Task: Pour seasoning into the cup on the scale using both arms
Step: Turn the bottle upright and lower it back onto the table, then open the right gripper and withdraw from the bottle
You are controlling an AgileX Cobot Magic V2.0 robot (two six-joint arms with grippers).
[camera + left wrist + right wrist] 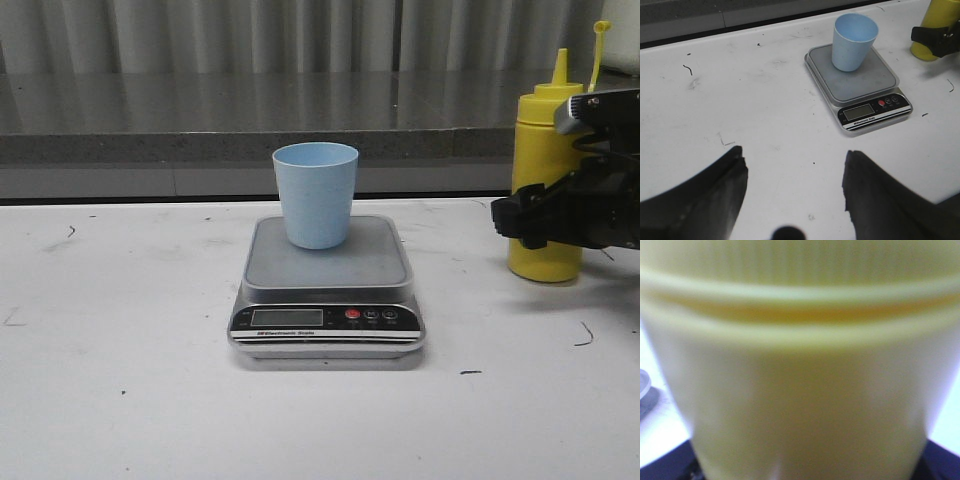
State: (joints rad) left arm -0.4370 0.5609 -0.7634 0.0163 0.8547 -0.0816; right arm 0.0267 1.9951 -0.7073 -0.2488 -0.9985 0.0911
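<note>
The light blue cup (pixel 315 195) stands upright on the platform of the silver scale (pixel 325 318) at the table's middle. The yellow seasoning bottle (pixel 540 140) stands on the table at the far right, cap open on its strap. My right gripper (pixel 530 215) reaches in from the right and its fingers hug the bottle's lower body. In the right wrist view the bottle (pixel 800 390) fills the frame, with the dark fingers touching its sides. My left gripper (pixel 795 170) is open and empty above bare table, left of and nearer than the scale (pixel 867 80) and cup (pixel 854 42); the front view does not show it.
A grey stone ledge (pixel 200 115) runs along the back of the white table (pixel 120 330), with a curtain behind it. The scale's display (pixel 287 317) and buttons face the front edge.
</note>
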